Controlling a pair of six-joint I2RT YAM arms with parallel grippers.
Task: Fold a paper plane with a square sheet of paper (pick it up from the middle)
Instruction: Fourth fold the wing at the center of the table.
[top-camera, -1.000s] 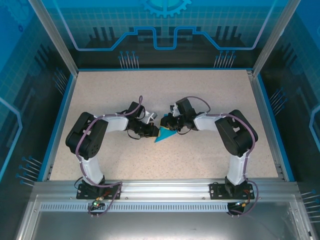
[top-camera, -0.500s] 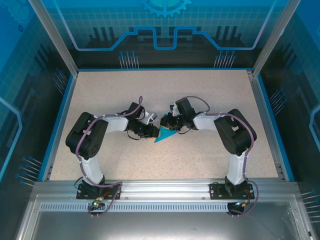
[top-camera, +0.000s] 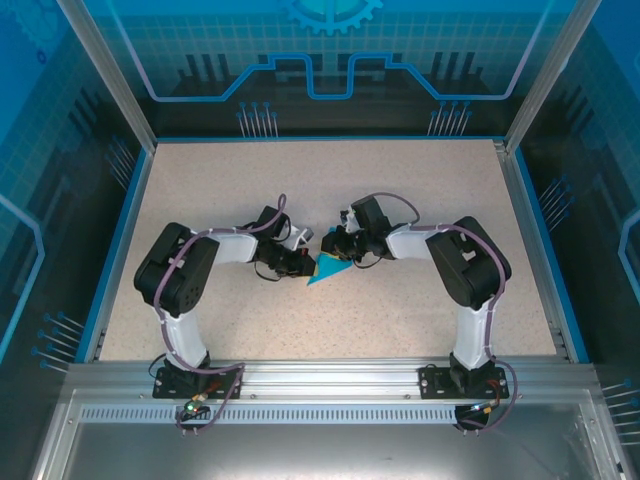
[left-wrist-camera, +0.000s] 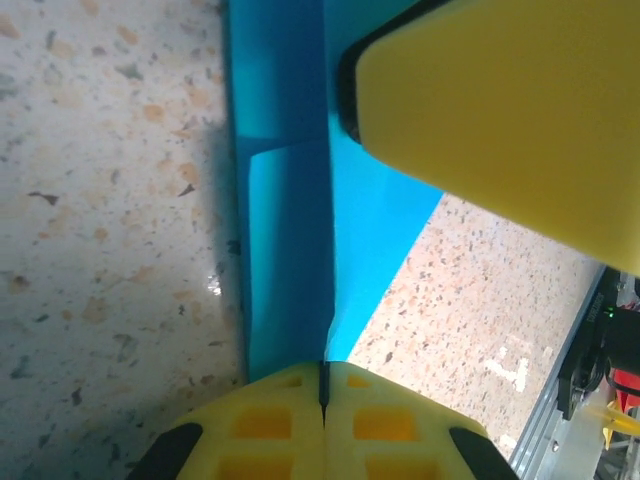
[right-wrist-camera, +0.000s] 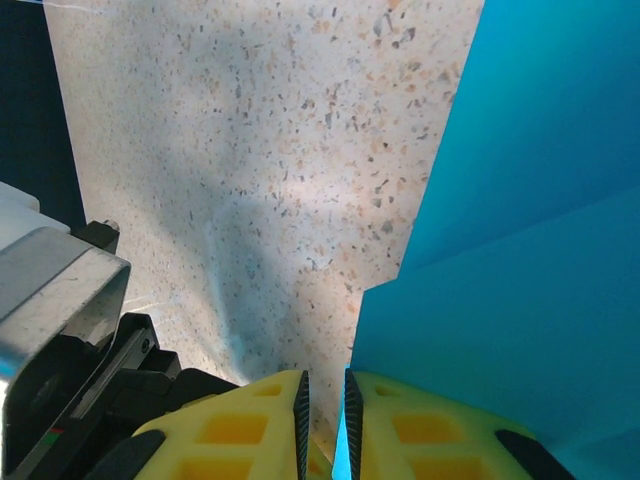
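Creasing step, seemingly: left jaws pinched shut on the teal paper (left-wrist-camera: 285, 250) at its fold; right jaws narrow, nipping its edge; next calls for a steady slide.

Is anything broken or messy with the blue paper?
Nothing looks wrong. The paper is folded with neat creases and no rips that I can see. The left gripper and the right gripper each pinch an edge of it near the middle of the table. Nothing is spilled.
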